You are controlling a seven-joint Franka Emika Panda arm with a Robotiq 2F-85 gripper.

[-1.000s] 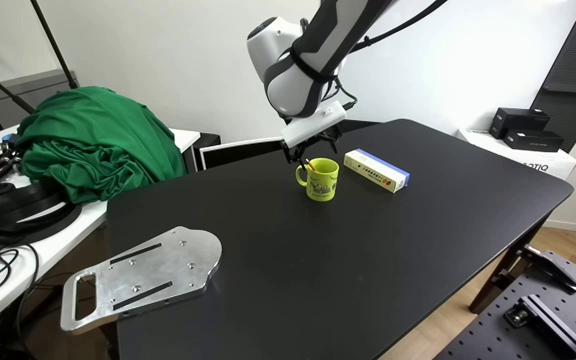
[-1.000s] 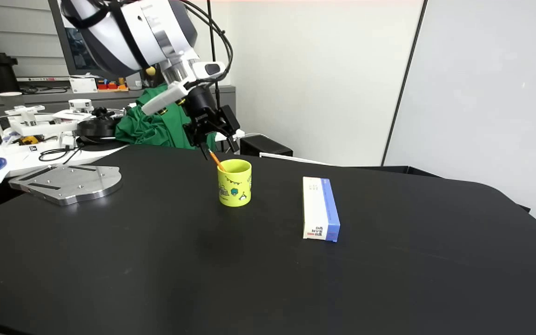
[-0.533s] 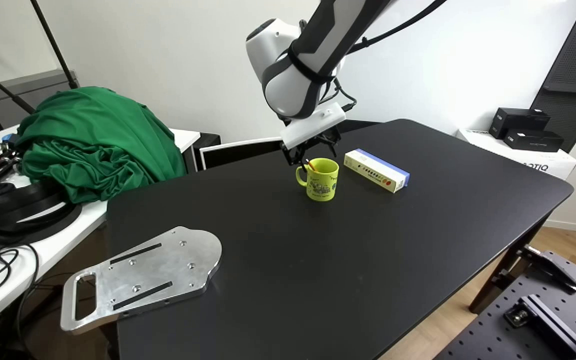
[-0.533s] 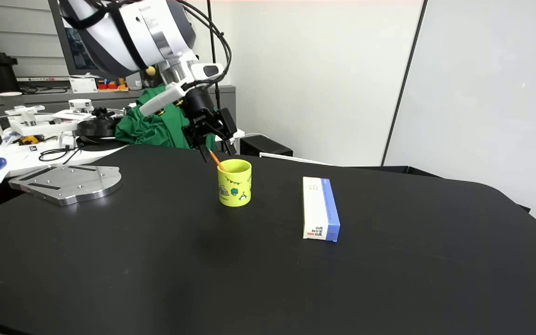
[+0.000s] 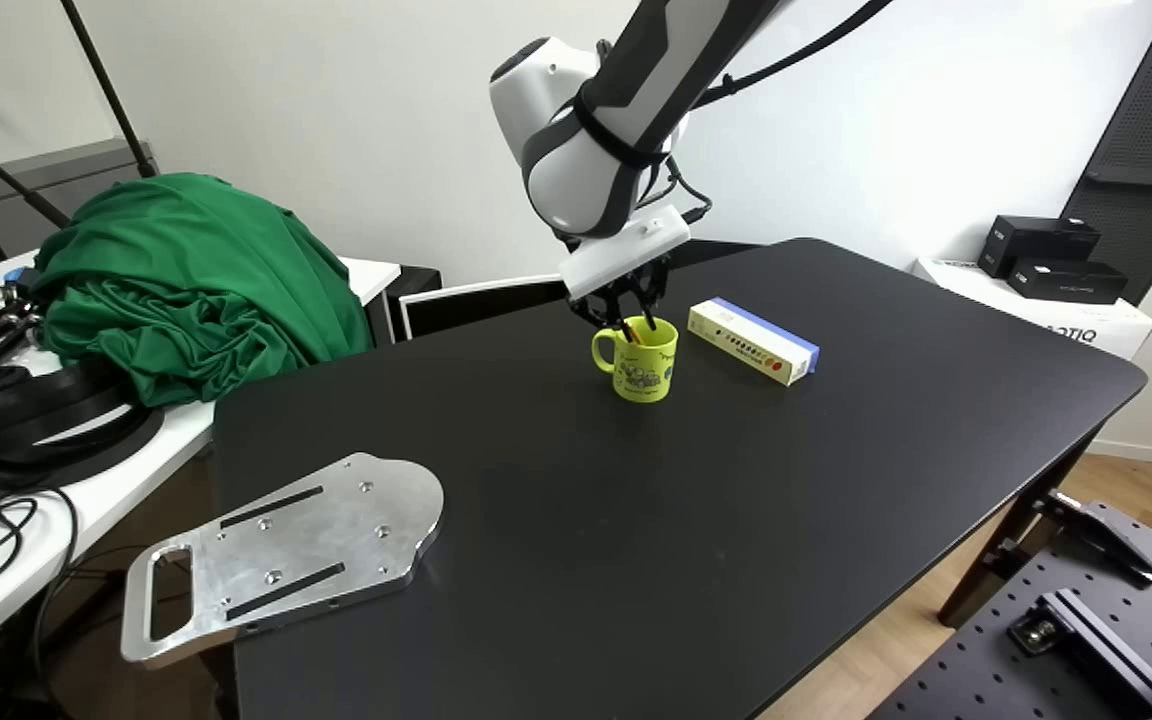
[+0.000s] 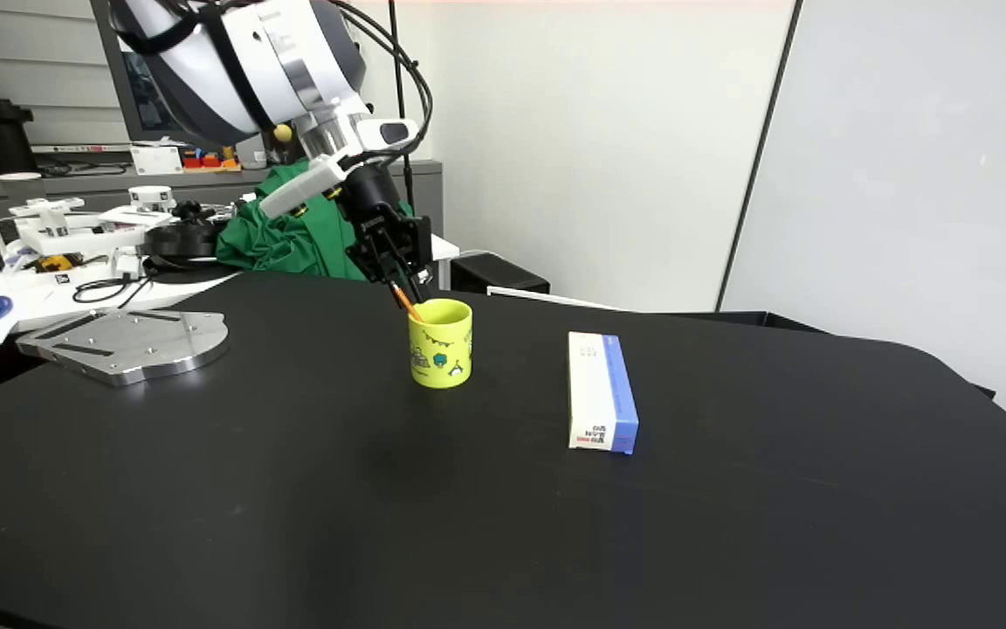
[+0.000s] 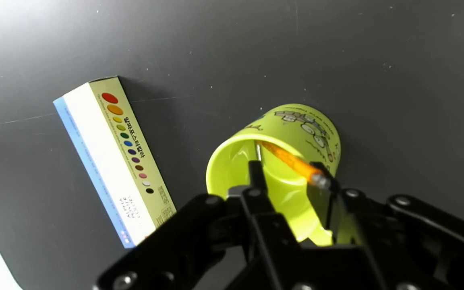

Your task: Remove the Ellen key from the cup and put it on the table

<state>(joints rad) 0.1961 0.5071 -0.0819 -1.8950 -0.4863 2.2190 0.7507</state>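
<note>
One orange rod (image 7: 258, 152) inside the cup (image 6: 440, 356); end effector (image 7: 286, 166) jaws apart.

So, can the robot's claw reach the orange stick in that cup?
Yes, probably: the gripper hangs open by the cup and the orange stick pokes past the rim, but its tip overlaps one finger in the wrist view.

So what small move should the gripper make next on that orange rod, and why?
Probably close the gripper gently: its jaws stand apart, and the orange rod, leaning out of the mug, seems to lie between them in the wrist view.
</note>
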